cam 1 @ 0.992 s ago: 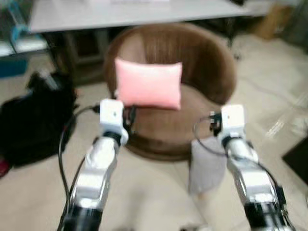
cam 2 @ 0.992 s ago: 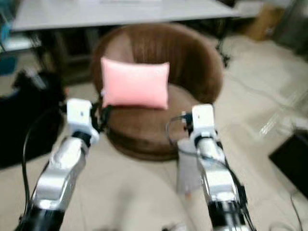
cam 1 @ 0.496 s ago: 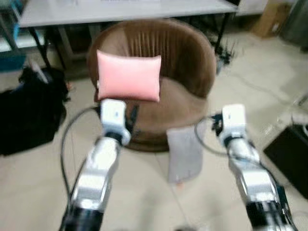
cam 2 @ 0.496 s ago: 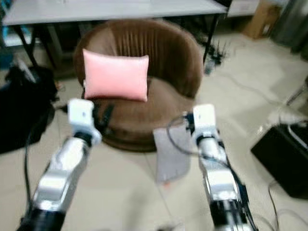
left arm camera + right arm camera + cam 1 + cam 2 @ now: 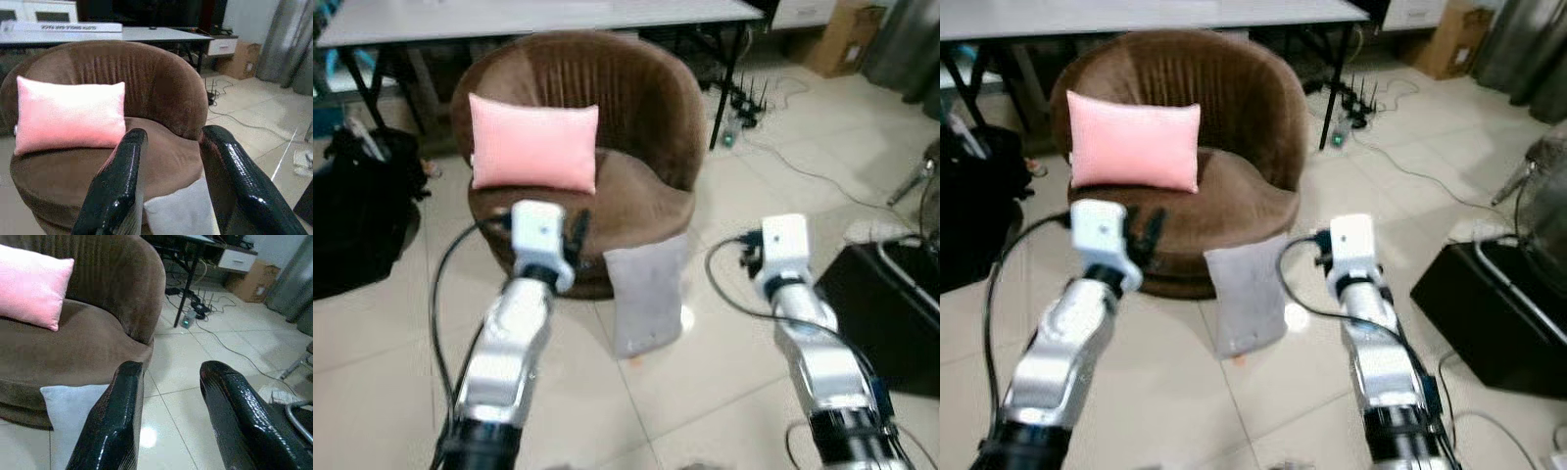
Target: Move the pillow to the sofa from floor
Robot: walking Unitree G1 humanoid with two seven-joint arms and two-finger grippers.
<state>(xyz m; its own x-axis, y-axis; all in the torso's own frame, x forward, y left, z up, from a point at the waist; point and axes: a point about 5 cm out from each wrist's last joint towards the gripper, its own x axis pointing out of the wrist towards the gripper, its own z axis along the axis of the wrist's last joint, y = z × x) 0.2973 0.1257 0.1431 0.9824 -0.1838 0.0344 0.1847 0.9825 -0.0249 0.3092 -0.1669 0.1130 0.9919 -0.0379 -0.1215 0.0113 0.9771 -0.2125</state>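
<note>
Tiled floor (image 5: 705,333): one grey pillow (image 5: 646,299), one pink pillow (image 5: 533,144) on sofa (image 5: 636,108); both hands gape empty.

Even, bright indoor light, soft overall blur, glare on the floor tiles (image 5: 1295,315).

White table (image 5: 538,18) behind, pale tiled floor (image 5: 372,392) below.

Soft cloth against hard, shiny tile and plastic

The brown sofa (image 5: 607,137) wears a matt, velvety cloth, ribbed in upright folds on its curved back; on its seat the pink pillow (image 5: 534,144) is smooth fabric with a faint sheen, and leaning against its front the grey pillow (image 5: 646,294) looks dull, finely woven; the pale floor tiles (image 5: 724,352) before it are glossy, and the left gripper (image 5: 171,196) has slick black plastic-looking fingers (image 5: 117,191)
</note>
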